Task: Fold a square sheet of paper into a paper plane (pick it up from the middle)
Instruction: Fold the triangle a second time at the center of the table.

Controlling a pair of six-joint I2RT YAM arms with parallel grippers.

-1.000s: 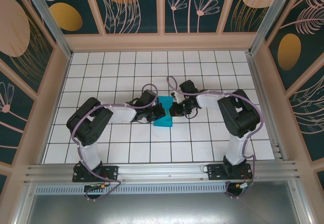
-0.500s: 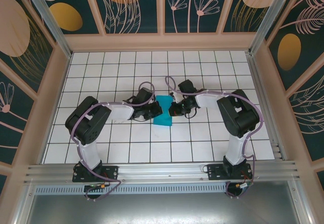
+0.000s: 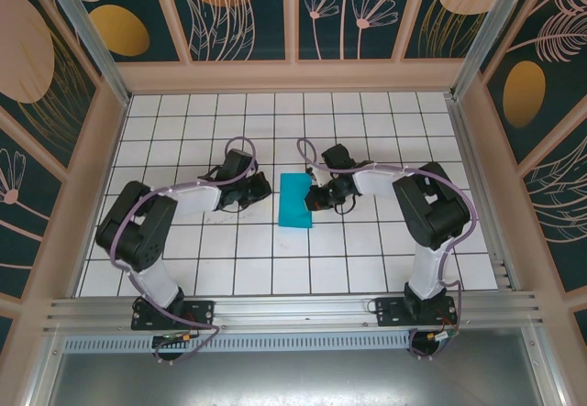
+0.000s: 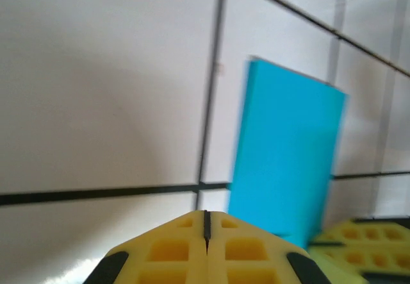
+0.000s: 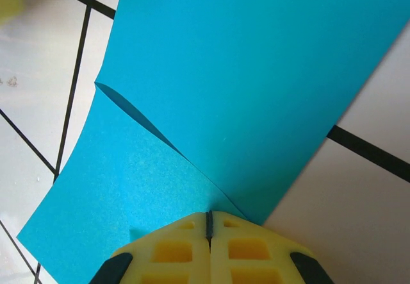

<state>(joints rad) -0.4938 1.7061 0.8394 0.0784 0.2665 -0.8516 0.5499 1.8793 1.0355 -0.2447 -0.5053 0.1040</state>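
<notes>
The square sheet of paper lies near the middle of the table, folded into a narrow two-layer rectangle. The right gripper has its jaws closed, with the tips at the sheet's right edge, where the upper layer lifts a little. It is hard to tell whether they pinch that layer or only press on it. The left gripper is closed on nothing and sits near the sheet's left edge without touching it.

Bright, even light; soft glare on the counter left of the paper, whose edges blur in the left wrist view.
</notes>
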